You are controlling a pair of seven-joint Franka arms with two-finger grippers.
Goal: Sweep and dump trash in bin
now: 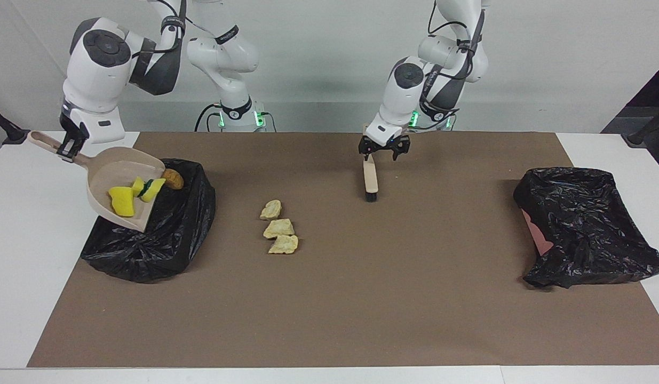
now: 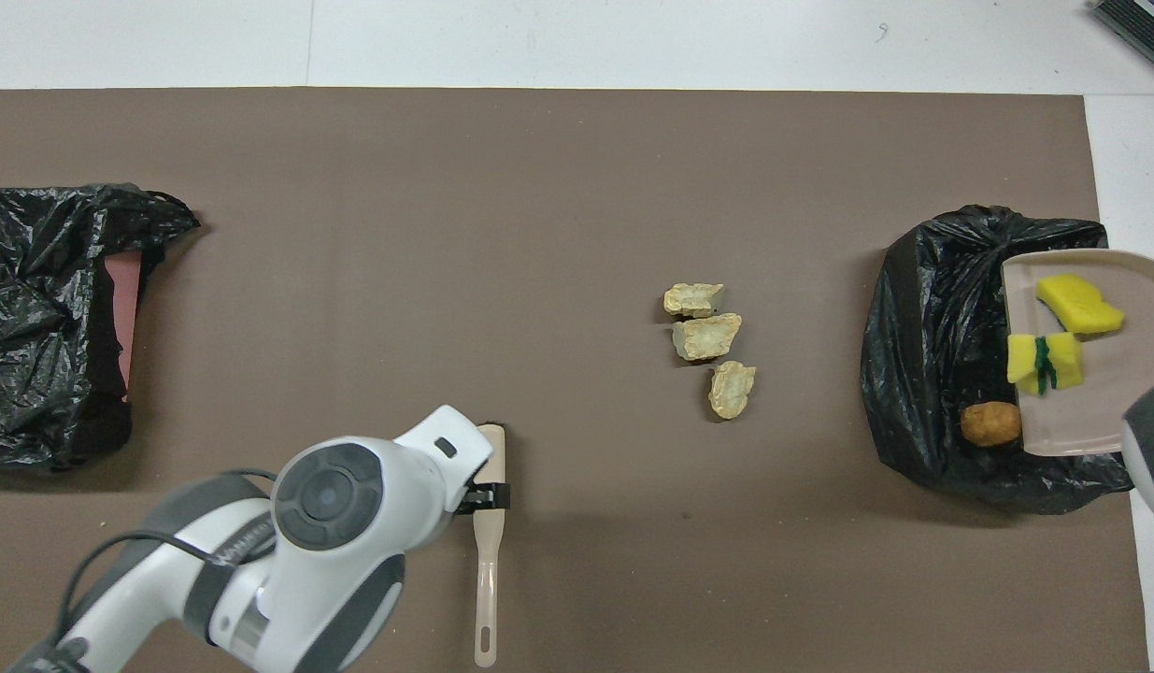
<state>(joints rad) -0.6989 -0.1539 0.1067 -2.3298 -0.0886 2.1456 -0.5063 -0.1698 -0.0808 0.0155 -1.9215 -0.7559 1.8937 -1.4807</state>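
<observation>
My right gripper is shut on the handle of the beige dustpan, which is tilted over the black-bagged bin at the right arm's end of the table. Yellow sponge pieces lie in the pan, at its lower edge. The orange-brown lump is off the pan's lip and on the bag; it also shows in the overhead view. Three beige crumbly pieces lie on the mat, in the overhead view too. My left gripper is open over the head of the brush, which lies on the mat.
A second black bag over a pink box sits at the left arm's end of the table and shows in the overhead view. The brown mat covers most of the white table.
</observation>
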